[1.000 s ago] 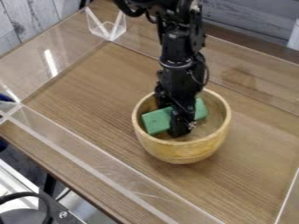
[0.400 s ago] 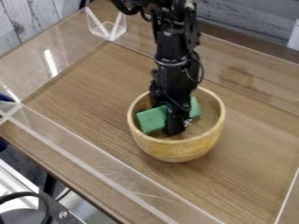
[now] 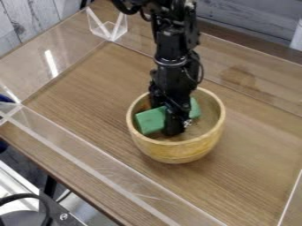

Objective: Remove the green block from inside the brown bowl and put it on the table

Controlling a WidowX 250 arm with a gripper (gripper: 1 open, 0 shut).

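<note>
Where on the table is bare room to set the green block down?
Bare table left of the brown bowl, up to the acrylic wall; more behind and right of it. Crowded only inside the bowl, around the gripper and green block.

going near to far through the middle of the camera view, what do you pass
near acrylic wall → brown bowl with the green block inside and the gripper shut on it → bare table → far acrylic wall

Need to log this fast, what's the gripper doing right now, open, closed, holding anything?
Gripper: closed on the green block, down inside the brown bowl.
</note>
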